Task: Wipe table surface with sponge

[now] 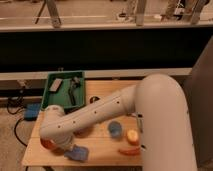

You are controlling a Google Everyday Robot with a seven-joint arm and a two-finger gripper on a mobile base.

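Observation:
The table surface (102, 89) is a light tan wooden top. The sponge (77, 153), a small light-blue pad, is held in my gripper near the front left edge. My white arm reaches from the right across the table and bends down at the left. My gripper (70, 147) is at the sponge, mostly hidden under the arm's end.
A green tray (50, 100) at the back left holds a grey block (56, 85) and a dark tool (74, 91). A small blue cup (115, 129), a round orange fruit (132, 136) and a red-orange long item (129, 151) sit front right. An orange bowl (46, 144) peeks out under the arm.

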